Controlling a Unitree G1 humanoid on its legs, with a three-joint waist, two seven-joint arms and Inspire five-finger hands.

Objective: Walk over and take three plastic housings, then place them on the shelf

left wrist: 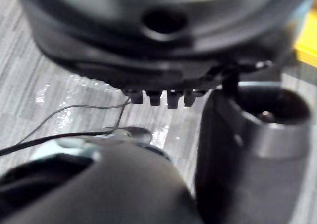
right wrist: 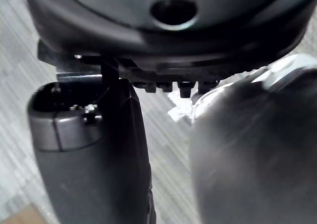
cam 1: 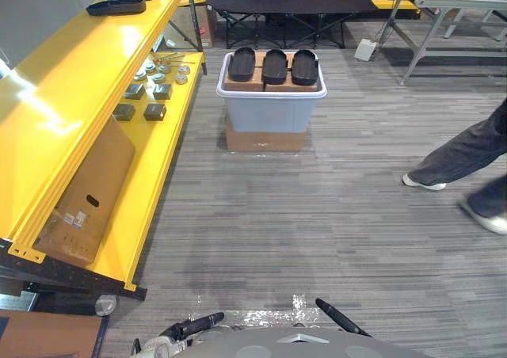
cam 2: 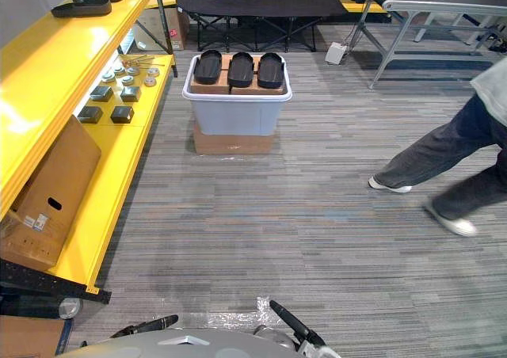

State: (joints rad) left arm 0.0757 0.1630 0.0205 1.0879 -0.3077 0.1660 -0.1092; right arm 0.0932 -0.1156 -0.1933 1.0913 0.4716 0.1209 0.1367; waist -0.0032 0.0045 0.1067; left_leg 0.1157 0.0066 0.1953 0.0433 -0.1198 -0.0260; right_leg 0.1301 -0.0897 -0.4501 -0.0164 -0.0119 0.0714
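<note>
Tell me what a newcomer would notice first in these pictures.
The long, bright yellow shelf along the left dominates. Straight ahead on the carpet, three black housings sit in a row atop a pale bin. A person's legs stride through on the right.

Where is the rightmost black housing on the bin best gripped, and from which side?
Probably across its narrow width at mid-length, from above and the right: the rightmost housing lies lengthwise, right flank free, the middle housing close on its left.
</note>
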